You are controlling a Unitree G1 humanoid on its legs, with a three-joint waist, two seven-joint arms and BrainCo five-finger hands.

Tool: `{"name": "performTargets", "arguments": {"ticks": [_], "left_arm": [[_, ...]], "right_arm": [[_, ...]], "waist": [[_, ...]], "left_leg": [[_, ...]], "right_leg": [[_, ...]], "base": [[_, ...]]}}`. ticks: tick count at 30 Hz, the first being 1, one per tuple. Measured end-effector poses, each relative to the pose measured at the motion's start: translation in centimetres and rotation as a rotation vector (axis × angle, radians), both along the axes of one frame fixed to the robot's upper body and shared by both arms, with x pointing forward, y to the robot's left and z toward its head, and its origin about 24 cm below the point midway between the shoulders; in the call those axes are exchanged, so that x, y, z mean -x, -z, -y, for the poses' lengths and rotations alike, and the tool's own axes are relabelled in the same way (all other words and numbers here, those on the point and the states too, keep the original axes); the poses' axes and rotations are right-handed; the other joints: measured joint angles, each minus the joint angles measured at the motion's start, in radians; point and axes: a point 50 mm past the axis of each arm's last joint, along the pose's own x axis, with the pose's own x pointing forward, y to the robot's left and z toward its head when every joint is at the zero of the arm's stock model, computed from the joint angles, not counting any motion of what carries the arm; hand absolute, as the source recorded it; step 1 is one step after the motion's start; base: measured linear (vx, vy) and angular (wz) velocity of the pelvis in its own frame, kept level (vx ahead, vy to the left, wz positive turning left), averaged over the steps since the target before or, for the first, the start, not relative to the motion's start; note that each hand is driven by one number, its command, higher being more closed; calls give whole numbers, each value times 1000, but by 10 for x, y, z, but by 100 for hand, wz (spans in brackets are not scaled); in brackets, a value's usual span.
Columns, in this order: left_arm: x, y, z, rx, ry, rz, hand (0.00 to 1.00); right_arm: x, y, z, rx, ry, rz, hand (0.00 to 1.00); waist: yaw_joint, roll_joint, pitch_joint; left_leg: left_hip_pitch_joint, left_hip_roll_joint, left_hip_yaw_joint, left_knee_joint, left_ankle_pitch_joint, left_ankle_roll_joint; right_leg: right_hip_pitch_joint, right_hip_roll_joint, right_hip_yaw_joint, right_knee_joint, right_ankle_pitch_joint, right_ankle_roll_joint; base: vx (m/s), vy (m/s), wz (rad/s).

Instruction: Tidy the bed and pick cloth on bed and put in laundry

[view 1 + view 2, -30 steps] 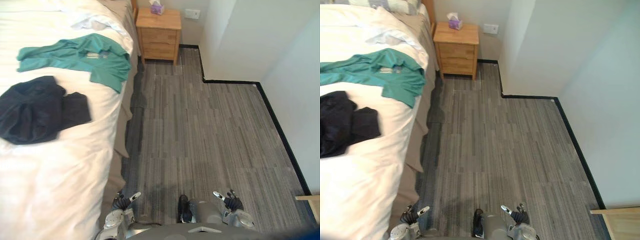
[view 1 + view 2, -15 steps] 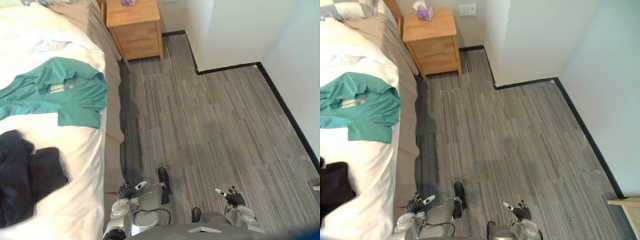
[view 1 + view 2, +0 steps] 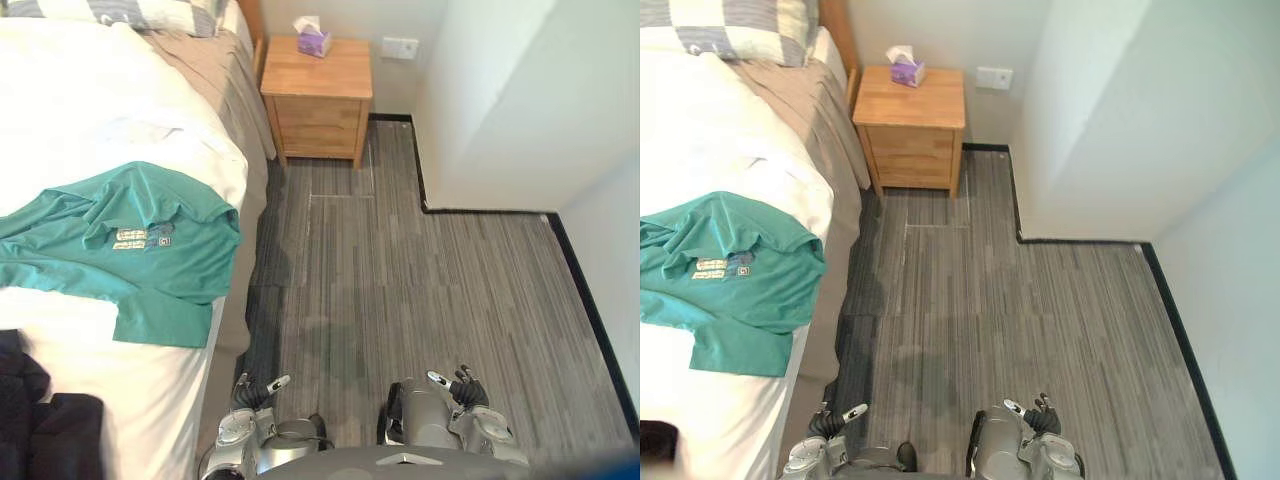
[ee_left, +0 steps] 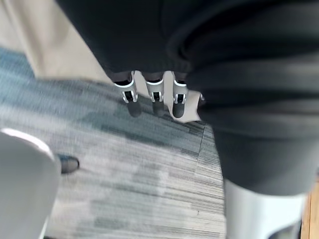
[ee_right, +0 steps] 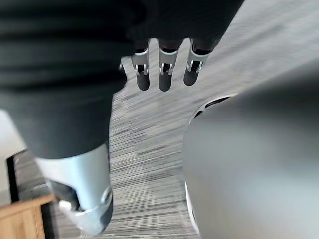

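Observation:
A teal T-shirt (image 3: 130, 250) lies spread flat on the white bed (image 3: 90, 120), one sleeve hanging near the bed's right edge. A dark crumpled garment (image 3: 40, 430) sits on the bed at the lower left, partly cut off. My left hand (image 3: 250, 393) hangs low beside the bed's side, fingers (image 4: 154, 94) straight, holding nothing. My right hand (image 3: 462, 387) hangs low over the floor with relaxed, straight fingers (image 5: 164, 72), also holding nothing. Both hands are well away from the clothes.
A wooden nightstand (image 3: 320, 95) with a purple tissue box (image 3: 313, 40) stands at the head of the bed. A checkered pillow (image 3: 130, 12) lies at the top. A white wall corner (image 3: 500, 120) juts in on the right. Grey plank floor (image 3: 400, 290) runs alongside the bed.
The whole view has shifted as the camera moved: the teal shirt and nightstand now sit lower and more to the right. Both hands stay low at my sides.

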Motion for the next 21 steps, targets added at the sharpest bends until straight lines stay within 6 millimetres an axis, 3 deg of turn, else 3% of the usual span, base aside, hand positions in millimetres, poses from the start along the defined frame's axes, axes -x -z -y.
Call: {"name": "performTargets", "arguments": {"ticks": [1, 2, 3, 4, 7, 10, 12, 13, 14, 16, 17, 18, 19, 21], "left_arm": [[1, 0, -4, -10, 0, -3, 0], [0, 1, -4, -7, -8, -12, 0], [0, 2, 1, 5, -5, -15, 0], [0, 3, 5, 13, 2, -21, 0], [5, 6, 5, 4, 12, -50, 0], [9, 7, 2, 7, -26, -58, 0], [14, 8, 0, 15, -67, -61, 0], [13, 7, -1, 15, -79, -52, 0], [10, 5, -2, 20, -102, -31, 0], [9, 4, -3, 21, -105, -21, 0], [8, 4, -3, 24, -103, -17, 0], [4, 3, -2, 25, -101, -5, 0], [3, 2, -2, 23, -99, 1, 0], [0, 1, -1, 26, -96, 18, 0]], "right_arm": [[1, 1, -3, 3, -18, -7, 0], [3, 1, -2, 5, -15, -9, 0], [-1, 0, 0, 14, -19, -1, 0], [-10, -3, 1, 24, -25, 18, 0], [-4, -2, 1, 26, -26, 3, 0], [-2, 0, 0, 19, -23, -7, 0], [1, 1, 1, 17, -25, -15, 0], [2, 2, 1, 18, -29, -18, 0], [4, 1, 1, 26, -44, -16, 0], [7, 2, 3, 40, -65, -30, 0], [9, 3, 1, 33, -63, -32, 0], [9, 3, 1, 31, -58, -35, 0], [10, 4, 0, 30, -58, -42, 0], [12, 5, 1, 26, -45, -52, 0]], "waist": [[-1, -23, -14], [0, -12, -19], [7, 11, -24], [2, 19, -21], [-4, 19, -20], [-4, 14, -20], [-9, 18, -19], [-10, 20, -19], [0, 43, -13], [11, 46, -11], [15, 40, -12], [13, 39, -11], [13, 38, -11], [17, 31, -7]], "left_leg": [[12, 3, -9, 0, -23, -44], [34, 30, -31, -1, -60, -97], [22, 57, -25, 1, -54, -108], [19, 62, -28, -14, -30, -124], [101, 75, -27, -85, 61, -134], [97, 79, -29, -44, 59, -150], [-5, 103, -62, 204, 35, -186], [-45, 111, -70, 303, 35, -187], [-146, 155, -86, 541, 82, -211], [-196, 190, -73, 692, 187, -209], [-239, 209, -50, 779, 157, -192], [-283, 208, -14, 810, 64, -177], [-304, 202, 5, 802, 23, -168], [-360, 144, 49, 648, -57, -152]], "right_leg": [[1, 7, 31, -216, 130, -17], [20, 32, 31, -295, 261, -50], [34, 50, 21, -309, 268, -64], [30, 53, 18, -279, 240, -73], [29, 45, 20, -128, 128, -89], [54, 41, 16, -132, 55, -87], [113, 51, -11, -171, 27, -85], [133, 58, -21, -182, 24, -90], [187, 95, -35, -201, 13, -109], [240, 119, -27, -220, -2, -129], [275, 124, -18, -240, -16, -145], [302, 123, -4, -265, -17, -147], [316, 119, 0, -283, -16, -147], [375, 92, 24, -342, 0, -126]], "base": [[467, -324, 70], [466, -296, 52], [395, -263, 35], [306, -213, 23], [273, -210, 26], [182, -163, 16], [134, -145, 37], [177, -189, 31], [157, -153, 3], [207, -123, -15], [253, -97, -23], [307, -90, -24], [255, -22, -31], [295, 47, -39]]}}
